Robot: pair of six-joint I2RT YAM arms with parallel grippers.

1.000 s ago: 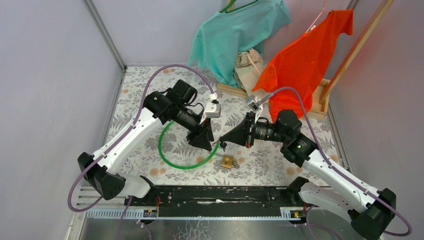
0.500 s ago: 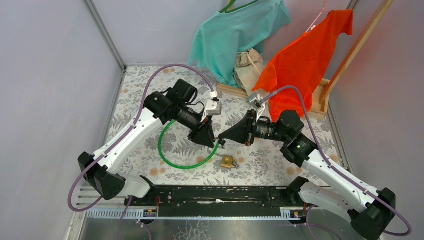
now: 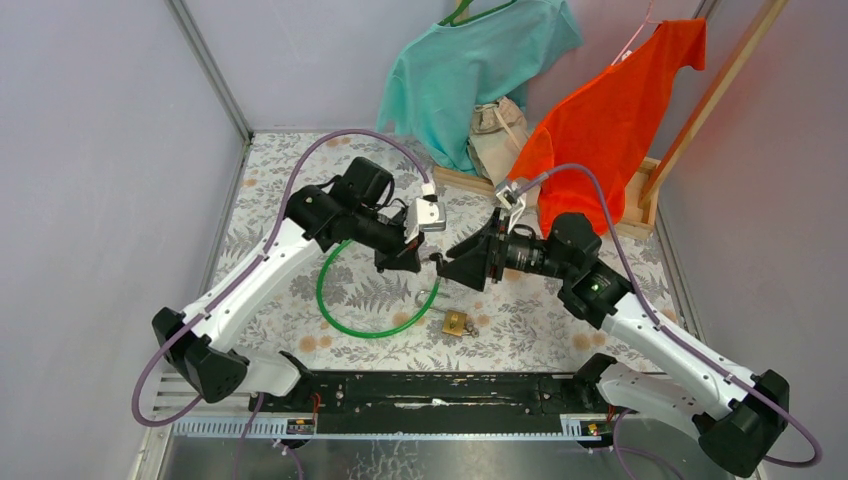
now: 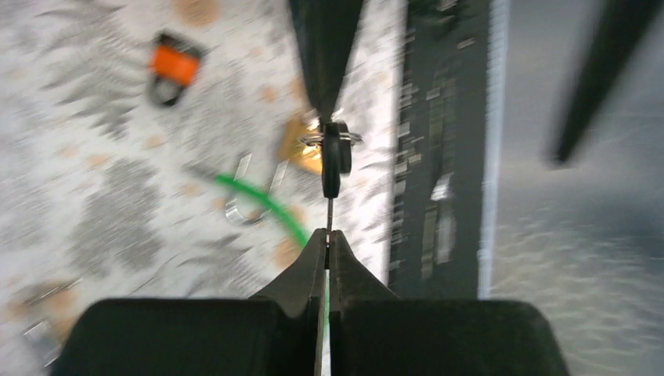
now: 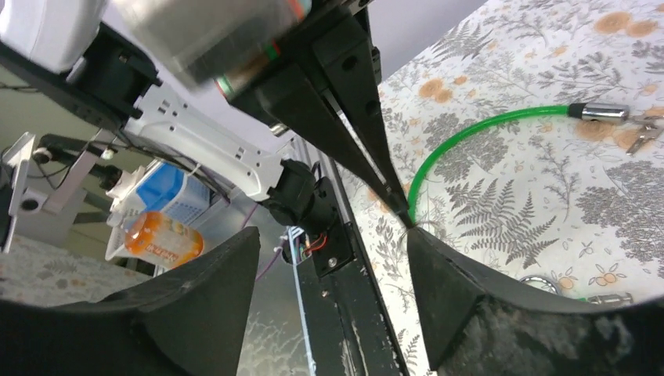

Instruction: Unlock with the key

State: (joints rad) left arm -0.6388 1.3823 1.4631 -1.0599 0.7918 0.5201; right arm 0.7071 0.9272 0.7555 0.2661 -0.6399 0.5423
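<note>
In the top view the left claw (image 3: pixel 421 262) and the right claw (image 3: pixel 443 263) meet in the air above the desk (image 3: pixel 520 330), with the padlock (image 3: pixel 455 322) lying on it near them; in the left wrist view the left claw is pinched narrow on the blade of the key (image 4: pixel 331 157); in the right wrist view the right claw is spread wide.

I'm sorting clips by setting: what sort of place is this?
Probably a lab robot cell: plain walls boxing in a tablecloth, arms bolted at its edge, prop shirts on a wooden rack.
</note>
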